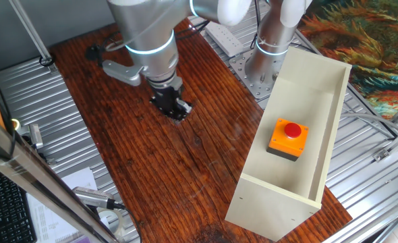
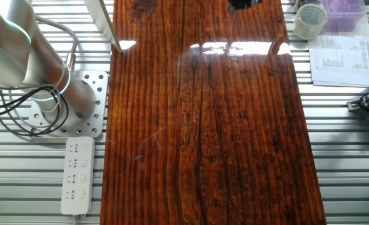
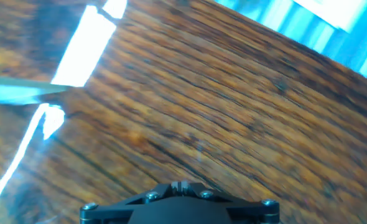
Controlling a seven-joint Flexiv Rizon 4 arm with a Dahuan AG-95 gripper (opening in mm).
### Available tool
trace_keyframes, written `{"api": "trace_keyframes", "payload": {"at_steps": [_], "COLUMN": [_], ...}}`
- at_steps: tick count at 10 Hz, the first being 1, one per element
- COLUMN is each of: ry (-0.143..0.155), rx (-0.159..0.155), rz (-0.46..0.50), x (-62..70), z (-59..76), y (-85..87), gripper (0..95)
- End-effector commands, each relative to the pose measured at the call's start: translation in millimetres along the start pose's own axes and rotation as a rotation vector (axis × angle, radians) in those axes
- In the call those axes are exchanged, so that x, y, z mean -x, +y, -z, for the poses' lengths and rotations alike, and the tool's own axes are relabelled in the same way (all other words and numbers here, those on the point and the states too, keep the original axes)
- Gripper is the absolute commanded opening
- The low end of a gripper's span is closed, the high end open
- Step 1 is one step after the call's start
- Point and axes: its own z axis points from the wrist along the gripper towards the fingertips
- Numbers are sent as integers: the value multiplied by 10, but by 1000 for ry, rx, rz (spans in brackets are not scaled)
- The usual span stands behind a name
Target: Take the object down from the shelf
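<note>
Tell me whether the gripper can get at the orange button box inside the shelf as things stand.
Probably yes. The orange button box sits in the shelf with its open face upward, nothing covering it. The gripper hangs over bare wood table beside it, path unobstructed.

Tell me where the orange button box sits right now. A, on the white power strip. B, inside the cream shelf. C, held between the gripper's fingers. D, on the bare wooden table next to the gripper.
B: in the one fixed view the orange button box rests inside the cream shelf, while the gripper is over the wooden table, well apart from it.
</note>
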Motion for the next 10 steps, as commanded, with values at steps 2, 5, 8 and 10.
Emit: {"api": "trace_keyframes", "payload": {"at_steps": [2,5,8,10], "ry": [5,5,11,19], "rx": [-4,-1,-1,-14], "rz": [170,365,428,553], "x": [122,126,126,126], "z": [-6,-3,-3,-3], "y": [226,227,227,227], "gripper": [0,0,0,0]}}
